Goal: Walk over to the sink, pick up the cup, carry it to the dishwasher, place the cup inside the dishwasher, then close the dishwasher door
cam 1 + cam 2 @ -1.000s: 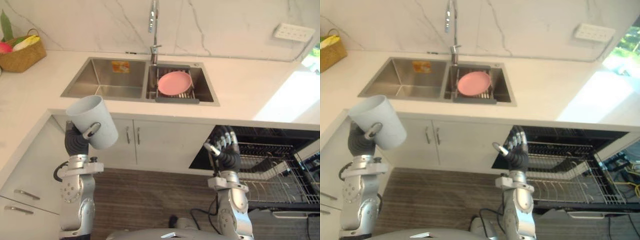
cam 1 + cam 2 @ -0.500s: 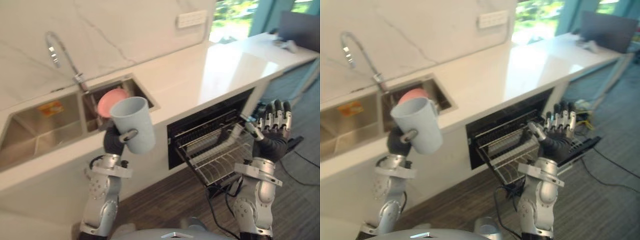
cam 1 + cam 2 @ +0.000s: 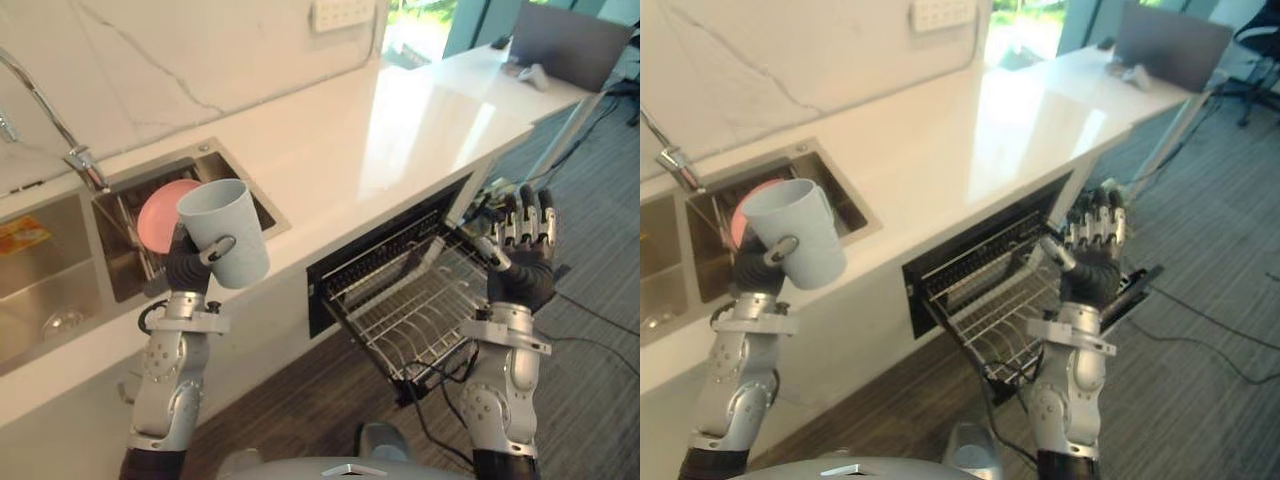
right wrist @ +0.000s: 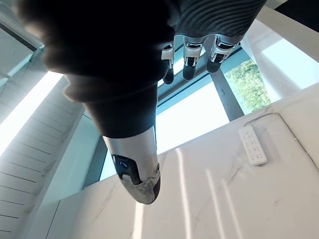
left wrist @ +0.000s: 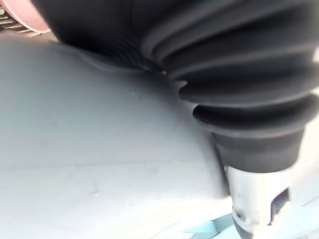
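Setting: kitchen. Could be a home or an office kitchenette, can't tell which.

Evidence:
- Long white worktop w/ steel double sink set in. Curved tap behind it, pink plate standing in one bowl.
- Built-in dishwasher under worktop, door open, wire rack pulled out.
- White marble-look wall w/ socket plate.
- Wood-look floor by the units, grey carpet further out.
- Far end: side run of worktop w/ dark screen on it. Window w/ greenery outside.
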Robot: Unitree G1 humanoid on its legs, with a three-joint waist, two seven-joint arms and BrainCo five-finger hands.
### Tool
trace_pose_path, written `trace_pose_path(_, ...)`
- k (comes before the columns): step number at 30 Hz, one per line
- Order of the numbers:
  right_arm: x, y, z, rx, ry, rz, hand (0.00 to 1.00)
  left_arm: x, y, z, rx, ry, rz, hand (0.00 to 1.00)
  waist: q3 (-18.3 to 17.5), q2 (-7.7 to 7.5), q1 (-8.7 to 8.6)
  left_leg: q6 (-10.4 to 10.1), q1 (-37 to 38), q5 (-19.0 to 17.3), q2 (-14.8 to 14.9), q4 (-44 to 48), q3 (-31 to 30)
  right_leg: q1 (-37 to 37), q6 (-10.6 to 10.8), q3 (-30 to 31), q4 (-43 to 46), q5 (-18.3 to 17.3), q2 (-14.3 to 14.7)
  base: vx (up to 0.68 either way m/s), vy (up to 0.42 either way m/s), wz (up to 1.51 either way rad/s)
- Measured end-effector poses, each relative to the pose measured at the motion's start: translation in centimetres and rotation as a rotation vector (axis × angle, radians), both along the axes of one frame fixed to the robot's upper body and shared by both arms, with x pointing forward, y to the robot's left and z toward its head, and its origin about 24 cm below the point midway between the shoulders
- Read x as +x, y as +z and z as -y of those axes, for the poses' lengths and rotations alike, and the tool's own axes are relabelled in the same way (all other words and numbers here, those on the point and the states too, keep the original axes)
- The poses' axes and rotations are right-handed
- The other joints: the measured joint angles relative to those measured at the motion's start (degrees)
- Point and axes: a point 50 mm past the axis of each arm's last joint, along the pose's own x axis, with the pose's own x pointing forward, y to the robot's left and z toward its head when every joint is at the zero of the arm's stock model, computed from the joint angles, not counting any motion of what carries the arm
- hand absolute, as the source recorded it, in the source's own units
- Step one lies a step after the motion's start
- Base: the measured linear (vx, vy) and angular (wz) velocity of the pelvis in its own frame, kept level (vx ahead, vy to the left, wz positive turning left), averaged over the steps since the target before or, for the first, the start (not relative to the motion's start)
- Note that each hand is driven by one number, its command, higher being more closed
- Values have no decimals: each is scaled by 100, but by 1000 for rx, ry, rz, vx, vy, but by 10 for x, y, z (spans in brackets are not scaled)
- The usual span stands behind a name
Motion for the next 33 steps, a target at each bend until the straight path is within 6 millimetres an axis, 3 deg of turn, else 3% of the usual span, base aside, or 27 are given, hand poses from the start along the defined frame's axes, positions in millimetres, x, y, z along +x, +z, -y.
trace_pose_path(7, 3, -10, -19, 42, 212, -46, 0, -2, 2, -5, -11, 57, 19, 100, -4, 8, 84, -4, -227, 69, 89, 188, -434, 424, -76, -599, -285, -53, 6, 19, -55, 43)
trace_pose_path(12, 6, -15, -42, 47, 324, -77, 0, -2, 1, -3, -28, 65, 33, 100, -22, -12, 170, 104, 90, 574, -222, -729, -437, 570, 29, -553, -996, 451, -100, -49, 29, 1)
trace_pose_path(16, 7, -17, -45, 62, 358, -83, 0, -1, 2, -1, -1, 93, 42, 100, -30, -27, 123, 165, 98, 648, -291, -855, -218, 737, 43, -407, -1681, 904, -69, -111, 58, -29)
trace_pose_path(21, 7, -17, -52, 76, 419, -77, 0, 19, -3, 13, 91, 141, 5, 100, -160, -89, -10, 190, 3, 740, -356, -996, -63, 889, 37, -382, -2455, 1396, -74, -69, 12, -9)
trace_pose_path(27, 11, -12, -57, 97, 475, -63, 0, 33, -15, 57, 270, 75, -25, 100, -203, -116, -151, 159, 25, 836, -359, -1083, 71, 859, 60, -308, -2697, 1642, -32, 2, -6, -10)
trace_pose_path(33, 12, -3, -68, 102, 561, -48, 0, 45, 9, 66, 360, 211, 87, 100, -285, -140, -216, 145, 102, 820, -334, -1105, 423, 710, 69, 33, -2699, 1746, 13, -44, -4, -28)
